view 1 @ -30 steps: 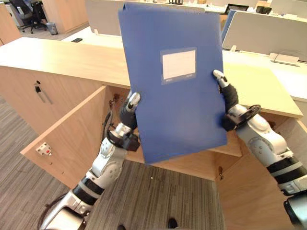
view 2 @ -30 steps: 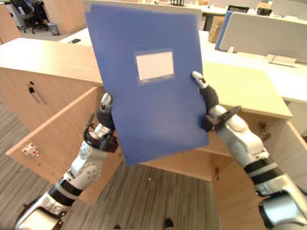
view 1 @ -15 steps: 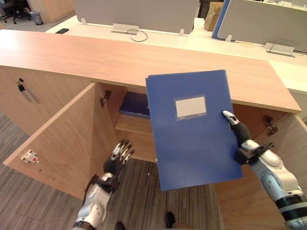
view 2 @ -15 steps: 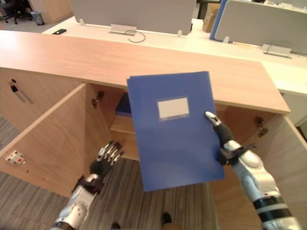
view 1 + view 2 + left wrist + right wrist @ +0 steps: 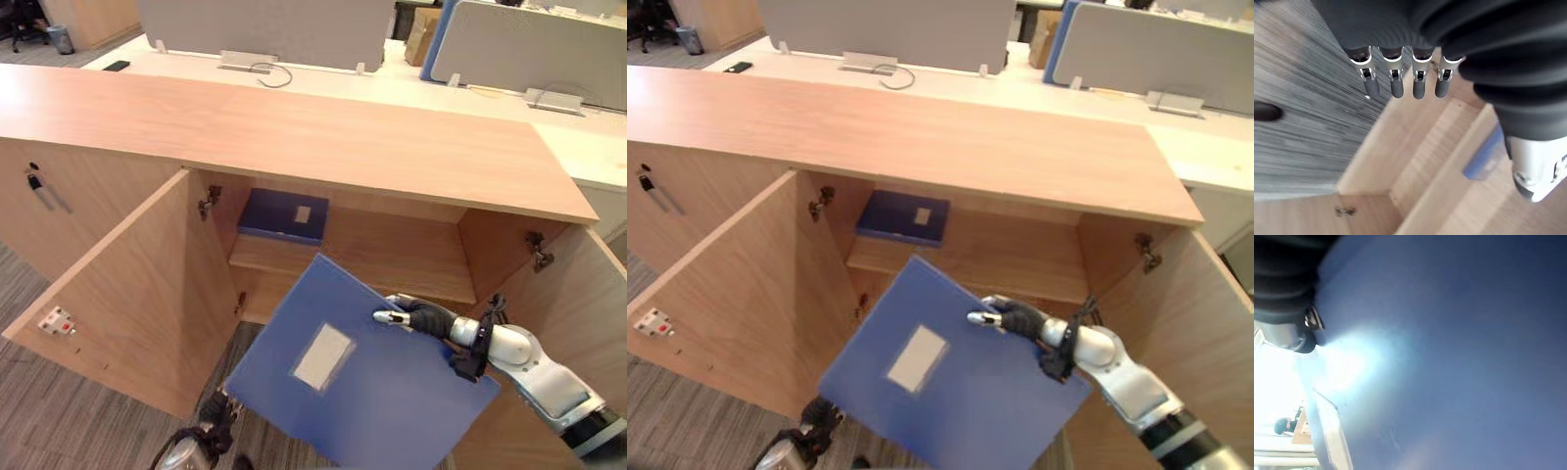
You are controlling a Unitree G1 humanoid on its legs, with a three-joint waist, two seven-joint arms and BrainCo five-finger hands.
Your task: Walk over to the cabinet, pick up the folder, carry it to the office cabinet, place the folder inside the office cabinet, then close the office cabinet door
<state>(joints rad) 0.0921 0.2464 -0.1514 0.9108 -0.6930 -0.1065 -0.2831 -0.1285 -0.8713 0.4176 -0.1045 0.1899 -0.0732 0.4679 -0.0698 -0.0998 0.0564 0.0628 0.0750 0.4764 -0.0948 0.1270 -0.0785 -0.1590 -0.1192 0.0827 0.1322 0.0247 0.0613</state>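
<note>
My right hand [image 5: 423, 318] is shut on a blue folder [image 5: 362, 387] with a white label, thumb on top at its far right edge. The folder lies tilted, almost flat, low in front of the open office cabinet [image 5: 392, 257]. Its blue face [image 5: 1449, 357] shows close up in the right wrist view. A second blue folder [image 5: 282, 215] lies flat on the cabinet's shelf at the left. My left hand [image 5: 1400, 83] hangs low at the lower left with straight fingers, holding nothing; the eye view catches it [image 5: 212, 415] under the folder's near corner.
The cabinet's left door [image 5: 118, 294] swings out towards me and the right door [image 5: 578, 323] stands open beside my right arm. A long wooden top [image 5: 294, 127] runs above. Keys hang in a lock [image 5: 34, 181] on the neighbouring door. Grey partition screens [image 5: 265, 24] stand behind.
The folder has dropped from upright at cabinet-top height to a near-flat tilt in front of the shelf. My left hand has sunk lower. The camera has shifted slightly.
</note>
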